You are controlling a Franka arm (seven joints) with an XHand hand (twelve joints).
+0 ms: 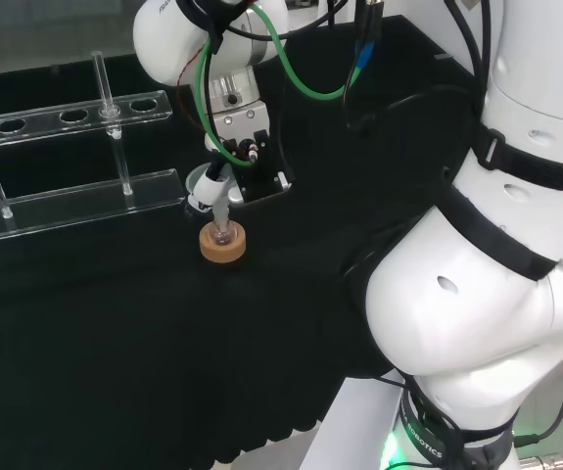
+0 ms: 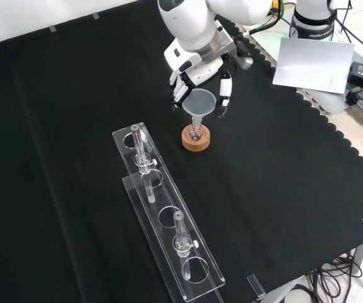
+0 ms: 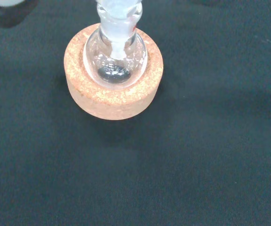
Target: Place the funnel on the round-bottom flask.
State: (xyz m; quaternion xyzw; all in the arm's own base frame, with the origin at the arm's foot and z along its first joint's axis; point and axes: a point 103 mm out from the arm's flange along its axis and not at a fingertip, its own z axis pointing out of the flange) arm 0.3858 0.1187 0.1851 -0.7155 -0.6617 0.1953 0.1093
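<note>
Funnel [image 2: 199,103] (stem in flask [image 3: 116,59]) sits between hand's [image 2: 197,79] fingers.

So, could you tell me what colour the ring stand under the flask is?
The cork ring is a light orange-tan with a speckled grain, seen best in the wrist view.

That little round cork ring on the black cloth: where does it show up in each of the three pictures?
Head view: the cork ring lies left of centre, just below the hand, right of the clear rack.
Front view: upper middle, directly under the funnel.
Wrist view: close and large, cradling the round-bottom flask.
Shared landmark: the flask sitting in the ring.
</note>
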